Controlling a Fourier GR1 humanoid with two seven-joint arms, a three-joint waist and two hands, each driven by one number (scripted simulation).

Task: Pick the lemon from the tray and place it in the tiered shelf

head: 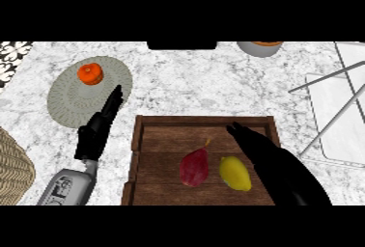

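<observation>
A yellow lemon lies in the brown wooden tray, next to a dark red, tapered fruit. My right hand stretches over the tray's right side, fingers straight and open, just right of the lemon and close beside it. The left hand rests open on the counter left of the tray, fingers pointing up the view. The white tiered shelf stands at the right edge, with grey slanted legs.
A grey round plate with an orange fruit sits at the back left. A grey bowl is at the back. A wicker basket shows at the left edge.
</observation>
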